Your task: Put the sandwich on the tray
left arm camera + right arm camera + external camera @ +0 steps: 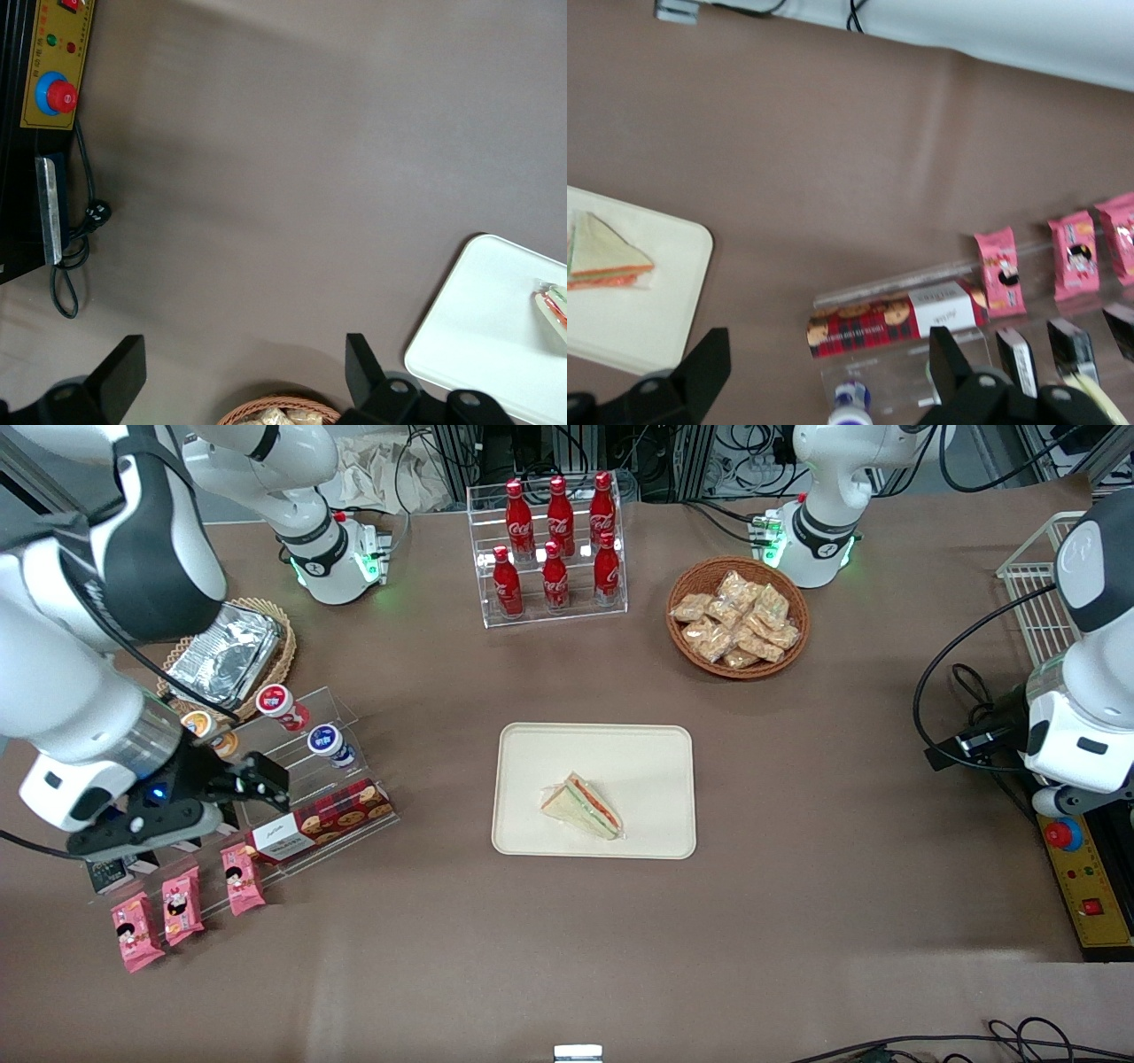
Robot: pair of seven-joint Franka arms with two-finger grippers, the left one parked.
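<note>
The sandwich [582,806], a wrapped triangular wedge with an orange-red and green filling edge, lies on the cream tray [532,779] at the table's middle. Both also appear in the right wrist view, the sandwich [602,257] lying on the tray [664,301]. My gripper [257,779] hovers above the clear snack display toward the working arm's end of the table, well away from the tray. Its fingers [709,363] stand wide open with nothing held; under them sit a small yogurt cup [850,403] and a red plaid cookie box [877,323].
A clear tiered stand [292,779] holds yogurt cups, the cookie box and pink snack packets [182,903]. A rack of cola bottles [554,540] and a wicker basket of snack bags [737,615] stand farther from the camera. A foil container basket [226,651] sits near the working arm.
</note>
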